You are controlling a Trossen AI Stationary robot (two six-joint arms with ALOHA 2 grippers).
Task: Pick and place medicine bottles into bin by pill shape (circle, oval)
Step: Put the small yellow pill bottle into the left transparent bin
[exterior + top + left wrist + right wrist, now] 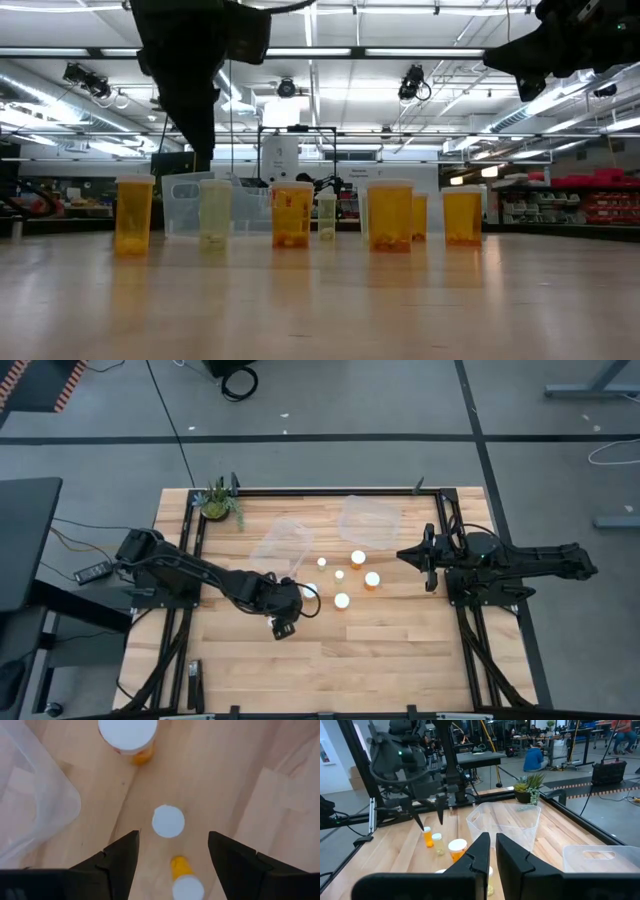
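Several orange medicine bottles with white caps stand upright in a loose group at mid-table (358,559), (341,600), (291,213). My left gripper (303,596) hangs open over the group's left side, pointing steeply down. In the left wrist view its fingers (172,845) stand either side of a narrow bottle's cap (168,821) below them, touching nothing. Another narrow bottle (186,881) and a wider one (128,732) stand nearby. My right gripper (492,851) waits shut and level at the table's right side (428,557).
Two clear plastic bins (285,545), (370,520) sit behind the bottles; the nearer one's wall (35,795) is close to my left gripper. A small green potted plant (218,502) stands at the far left corner. Bare wood lies toward the near edge (340,660).
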